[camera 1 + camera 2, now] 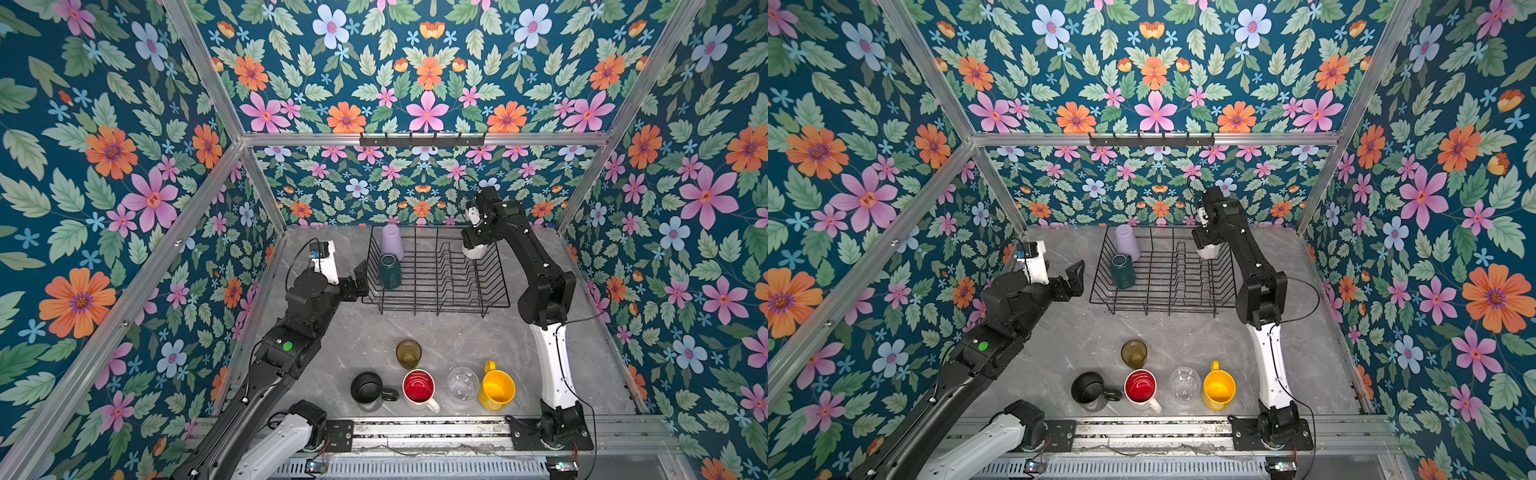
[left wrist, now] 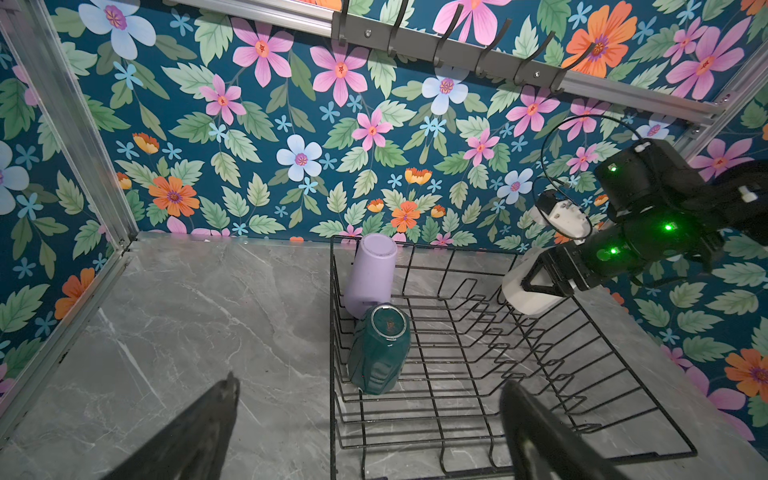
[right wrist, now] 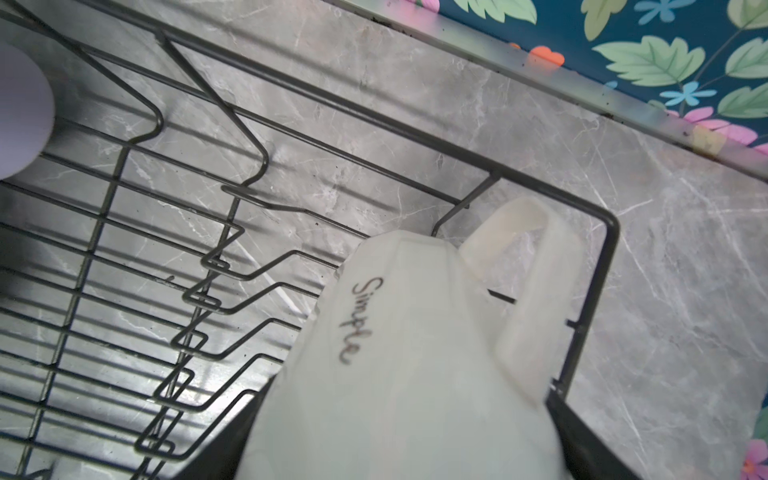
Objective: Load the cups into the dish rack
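Grey marble tabletop (image 1: 415,328), floral walls all round. Clamping cream-white mug (image 3: 395,353) in right gripper (image 1: 473,249), low over far-right corner of dish rack (image 1: 436,304), handle toward corner; looks like set-down right of the plate prongs. Keeping left gripper (image 2: 370,384) spread wide, empty, just left of rack.

Inside rack, left side: lilac tumbler (image 1: 392,241), teal mug (image 1: 389,272) just nearer, both base-up, presumably to drain.

Not yet loaded, upright near front edge: amber glass (image 1: 408,353), black mug (image 1: 367,386), red-inside white mug (image 1: 418,386), clear glass (image 1: 462,383), yellow mug (image 1: 496,388).

bright even light, soft shadows, blurry close-up cream-white mug (image 3: 395,374)
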Motion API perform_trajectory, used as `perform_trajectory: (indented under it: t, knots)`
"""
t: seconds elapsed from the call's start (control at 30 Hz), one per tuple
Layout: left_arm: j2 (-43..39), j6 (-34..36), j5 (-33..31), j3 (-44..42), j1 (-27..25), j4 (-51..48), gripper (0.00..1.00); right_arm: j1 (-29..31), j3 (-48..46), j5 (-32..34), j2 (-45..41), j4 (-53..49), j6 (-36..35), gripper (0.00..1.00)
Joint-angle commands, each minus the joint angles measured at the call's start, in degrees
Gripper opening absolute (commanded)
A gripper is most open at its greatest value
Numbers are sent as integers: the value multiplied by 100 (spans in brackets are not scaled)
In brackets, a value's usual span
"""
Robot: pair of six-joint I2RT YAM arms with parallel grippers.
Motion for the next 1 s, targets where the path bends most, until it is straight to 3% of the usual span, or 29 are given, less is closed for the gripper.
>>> perform_trajectory:
  t: [0.0, 0.3, 0.63, 0.97]
  knots:
    - [-40, 30, -24, -19, -3, 17, 100, -3, 168, 166, -31, -32, 252, 45]
    - [-74, 28, -24, -28, -3, 26, 100, -3, 566, 65, -96, -254, 414, 42]
    - [-80, 38, -22, -46, -4, 42, 100, 11, 255, -297, -229, -304, 628, 38]
    - [-121, 37, -44, -68, -3, 32, 100, 90, 101, -219, -28, -288, 775, 38]
